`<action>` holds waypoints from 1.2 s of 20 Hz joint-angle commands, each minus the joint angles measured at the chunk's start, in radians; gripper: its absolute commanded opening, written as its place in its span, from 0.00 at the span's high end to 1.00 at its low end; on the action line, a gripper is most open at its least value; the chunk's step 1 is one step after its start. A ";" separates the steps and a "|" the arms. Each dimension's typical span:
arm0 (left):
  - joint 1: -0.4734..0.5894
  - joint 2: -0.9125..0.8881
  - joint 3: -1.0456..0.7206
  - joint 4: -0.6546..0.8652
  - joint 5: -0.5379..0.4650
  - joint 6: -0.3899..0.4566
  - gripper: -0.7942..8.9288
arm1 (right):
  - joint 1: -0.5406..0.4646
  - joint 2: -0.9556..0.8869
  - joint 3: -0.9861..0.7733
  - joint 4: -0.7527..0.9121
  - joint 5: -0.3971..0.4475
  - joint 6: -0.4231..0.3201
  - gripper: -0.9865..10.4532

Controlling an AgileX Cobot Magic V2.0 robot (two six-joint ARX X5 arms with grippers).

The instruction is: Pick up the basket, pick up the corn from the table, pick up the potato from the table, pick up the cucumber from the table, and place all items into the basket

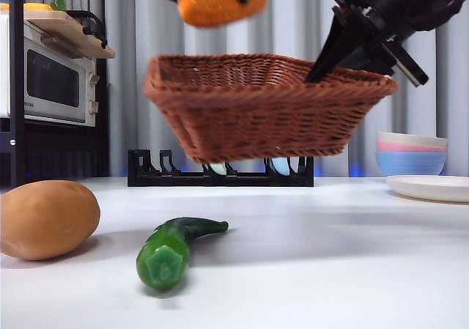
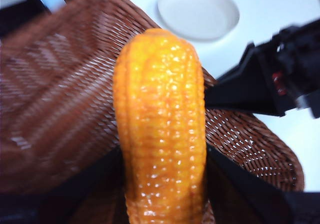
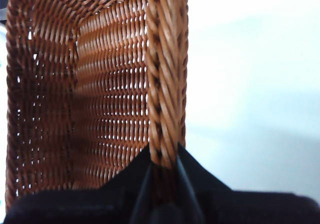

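So the basket (image 1: 267, 109) was up in the air, well clear of the table (image 1: 308, 256) and tilted a bit, with the right gripper (image 3: 162, 159) clamped on its braided rim at the right end, one jaw inside and one outside the wicker wall. The left gripper (image 2: 162, 184) had the corn (image 2: 160, 129) pinched between its jaws and was holding it right above the basket's left half, not touching it as far as I could tell. Inside, the basket looked empty from what the wrist cameras showed. Down on the table, the potato (image 1: 45, 219) sat at the near left, and the cucumber (image 1: 172, 250) lay just to its right, thick cut end toward the camera and thin tail pointing away to the right. Further back there was a black rack (image 1: 220, 171) behind the basket, some stacked bowls (image 1: 410, 153) and a white plate (image 1: 432, 187) off to the right, and a microwave (image 1: 55, 80) on the far left.
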 commanded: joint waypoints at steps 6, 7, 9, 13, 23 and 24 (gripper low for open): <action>-0.055 0.134 -0.006 -0.027 -0.017 -0.028 0.92 | 0.004 -0.004 0.008 0.020 -0.005 0.037 0.92; -0.058 0.147 -0.006 -0.032 -0.018 -0.034 0.91 | 0.004 -0.004 0.008 0.020 -0.005 0.037 0.92; -0.058 0.168 -0.006 -0.043 -0.017 -0.041 0.70 | 0.003 -0.004 0.008 0.020 -0.005 0.036 0.92; -0.059 0.174 -0.006 -0.061 -0.016 -0.041 0.40 | 0.003 -0.004 0.008 0.020 -0.005 0.036 0.92; -0.063 -0.246 0.074 -0.418 -0.061 -0.033 0.40 | -0.049 -0.004 0.008 0.026 -0.002 0.035 0.92; -0.063 -0.282 0.074 -0.486 -0.103 -0.035 0.40 | -0.058 -0.004 0.008 0.026 -0.002 0.035 0.92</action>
